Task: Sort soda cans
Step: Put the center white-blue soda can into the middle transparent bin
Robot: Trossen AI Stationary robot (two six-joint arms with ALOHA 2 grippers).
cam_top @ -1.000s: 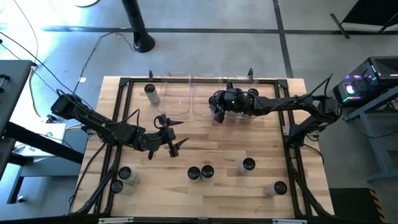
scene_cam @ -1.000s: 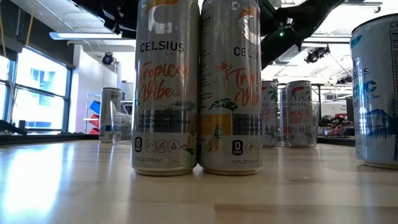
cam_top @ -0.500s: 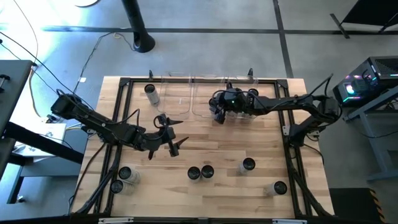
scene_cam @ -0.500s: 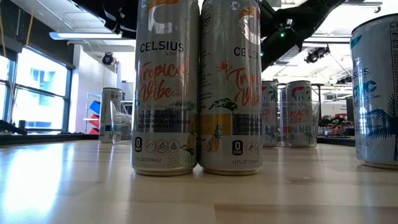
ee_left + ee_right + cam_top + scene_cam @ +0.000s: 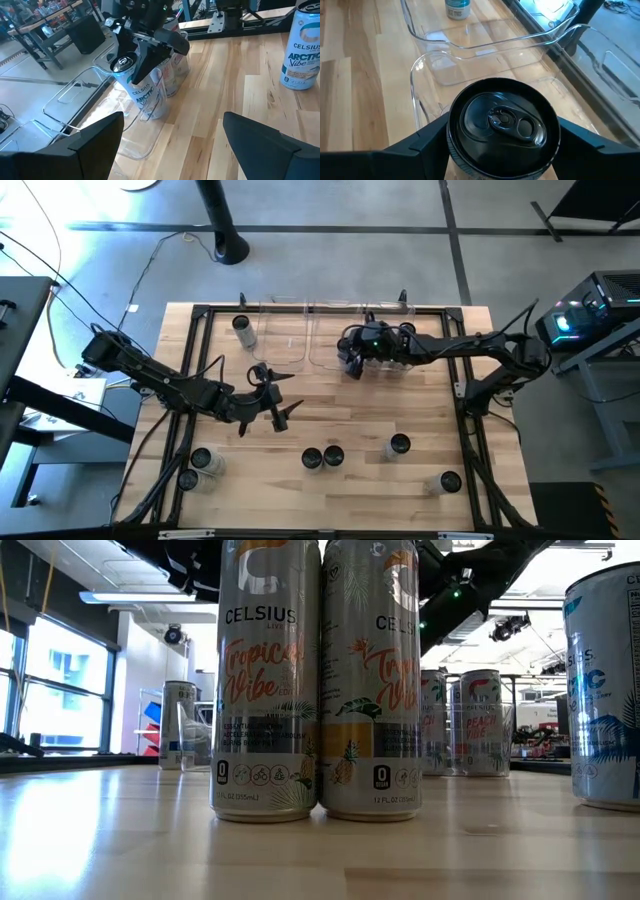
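My right gripper is over the middle clear bin at the far side, shut on a silver-and-blue soda can with a dark top. Other cans stand in the next bin to the right. My left gripper hangs open over the table's middle left and holds nothing. Several more cans stand on their bases along the near edge, among them a pair, one and one. A single can stands at the far left. My right gripper pinches the can between its two fingers at the upper part of its side wall, just under the rim. The fingers slant down from above, from the table's right. The can's lower end is inside the bin; whether it rests on the floor I cannot tell.
A second clear bin lies left of the first. Two cans stand at the near left corner. A black frame borders the table. Bare wood lies between the bins and the near row of cans.
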